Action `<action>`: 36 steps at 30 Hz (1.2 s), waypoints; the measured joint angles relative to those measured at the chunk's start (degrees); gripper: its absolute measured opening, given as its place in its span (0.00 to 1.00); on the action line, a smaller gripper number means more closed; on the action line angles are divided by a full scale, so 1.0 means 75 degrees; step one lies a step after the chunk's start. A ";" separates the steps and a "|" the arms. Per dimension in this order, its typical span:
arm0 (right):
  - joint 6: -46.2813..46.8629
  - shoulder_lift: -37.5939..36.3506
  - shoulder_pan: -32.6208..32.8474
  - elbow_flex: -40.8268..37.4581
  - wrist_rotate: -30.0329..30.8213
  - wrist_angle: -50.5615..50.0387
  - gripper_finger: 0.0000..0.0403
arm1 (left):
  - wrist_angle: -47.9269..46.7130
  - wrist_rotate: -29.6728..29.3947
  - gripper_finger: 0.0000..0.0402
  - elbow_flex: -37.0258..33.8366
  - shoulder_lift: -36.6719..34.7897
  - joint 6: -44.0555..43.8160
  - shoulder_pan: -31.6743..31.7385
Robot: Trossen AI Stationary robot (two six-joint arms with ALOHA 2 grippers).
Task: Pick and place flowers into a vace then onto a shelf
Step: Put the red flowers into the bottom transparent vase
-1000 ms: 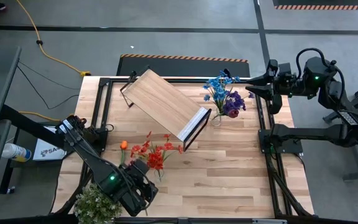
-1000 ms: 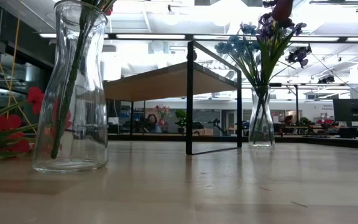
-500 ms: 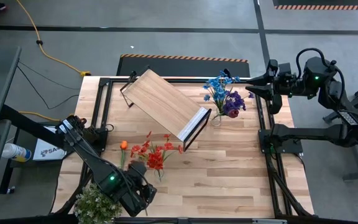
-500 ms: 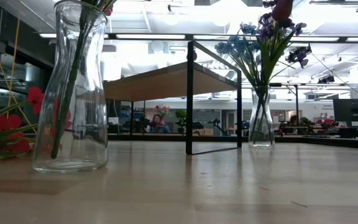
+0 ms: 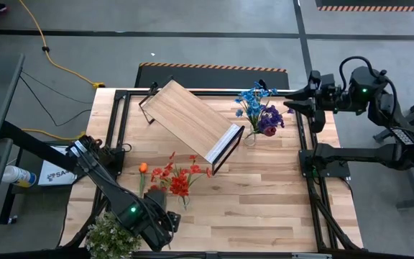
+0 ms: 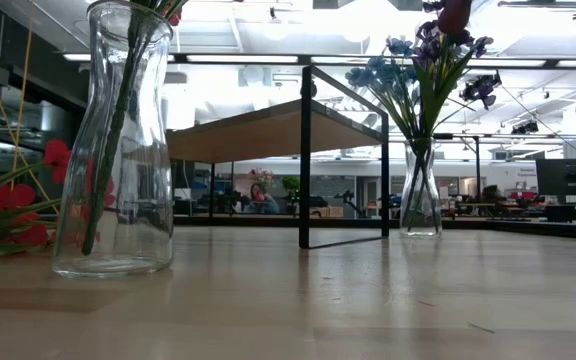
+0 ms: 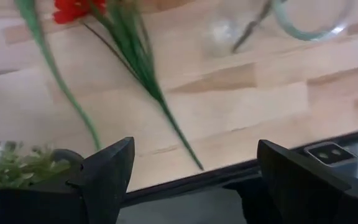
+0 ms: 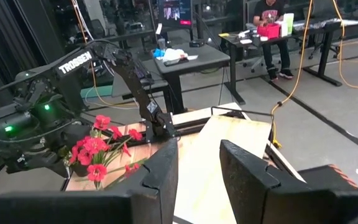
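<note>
high view: the left gripper (image 5: 165,223) sits at the lower left of the frame, low over the near edge of the table (image 5: 264,194), just below the red flowers (image 5: 172,178). the red and orange sprigs lie and stand in the lower left centre, near a bushy pale plant (image 5: 111,237) at the bottom edge. the shelf (image 5: 191,121) stands diagonally in the upper centre. just right of its lower end, a vase (image 5: 251,137) holds the blue and purple flowers (image 5: 261,108). the right gripper (image 5: 292,101) hangs at the upper right, beside the blue blooms, apart from them.

low view: a clear glass vase (image 6: 116,150) at the left holds a green stem; red blooms show at the left edge. the shelf stands in the centre background. the second vase with blue and purple sprigs stands right of centre.

left wrist view: the two dark fingers (image 7: 109,174) stand spread wide, with nothing between them. red blooms and green stems lie on the wood at the upper left; the glass vase base shows at the upper right.

right wrist view: the fingers (image 8: 166,180) stand partly apart with a narrow gap, pinching nothing. the shelf board lies beyond them, with the red flowers and the left arm at the centre left. a person sits at a desk in the upper right.
</note>
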 joint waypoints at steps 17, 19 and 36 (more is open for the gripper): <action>0.0006 -0.0003 0.0001 0.0000 -0.0050 -0.0073 0.27 | -0.0848 -0.0147 0.93 -0.0003 0.0678 -0.0024 0.0446; -0.0020 -0.0003 0.0002 0.0000 -0.0052 -0.0073 0.27 | -0.0806 -0.0188 0.93 -0.0003 0.0834 -0.0159 0.0456; -0.0079 0.0000 0.0002 0.0000 -0.0057 -0.0070 0.27 | 0.0119 0.0176 0.93 -0.0015 0.1439 -0.1022 0.0438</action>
